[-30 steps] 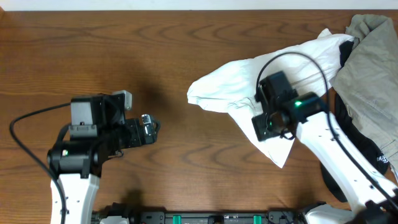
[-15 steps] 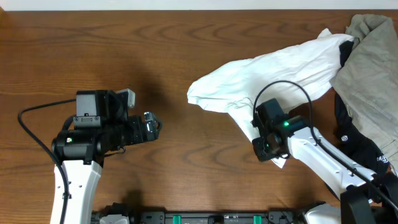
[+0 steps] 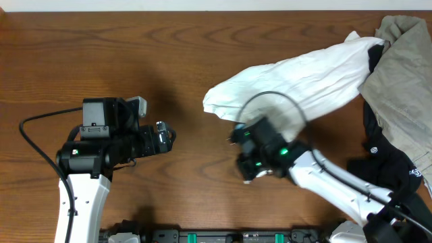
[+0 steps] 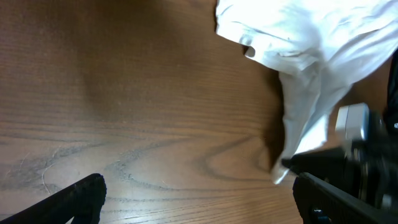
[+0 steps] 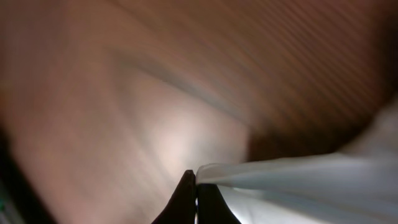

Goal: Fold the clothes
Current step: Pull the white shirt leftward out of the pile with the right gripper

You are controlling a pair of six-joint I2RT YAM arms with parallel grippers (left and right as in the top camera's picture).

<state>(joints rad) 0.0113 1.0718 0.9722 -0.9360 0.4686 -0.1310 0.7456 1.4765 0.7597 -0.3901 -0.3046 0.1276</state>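
The clothes, a white T-shirt (image 3: pixel 297 81), lie crumpled at the right middle of the wooden table; the left wrist view shows them too (image 4: pixel 305 50). My right gripper (image 3: pixel 246 160) is shut on a lower corner of the shirt, and its wrist view shows the thin white cloth (image 5: pixel 298 180) pinched at the tips (image 5: pixel 196 177). The held corner is hidden under the arm from above. My left gripper (image 3: pixel 165 138) hovers open over bare wood, well to the left of the shirt, with its fingers wide apart (image 4: pixel 199 202).
A grey-olive garment (image 3: pixel 405 74) lies bunched at the right edge, overlapping the shirt's far end. A black garment (image 3: pixel 388 158) lies below it, near the right arm. The table (image 3: pixel 101 54) is brown wood.
My right gripper has closed on the shirt's lower corner and swept left with it, about a hand's width. The left arm turned slightly early on, then stayed still.
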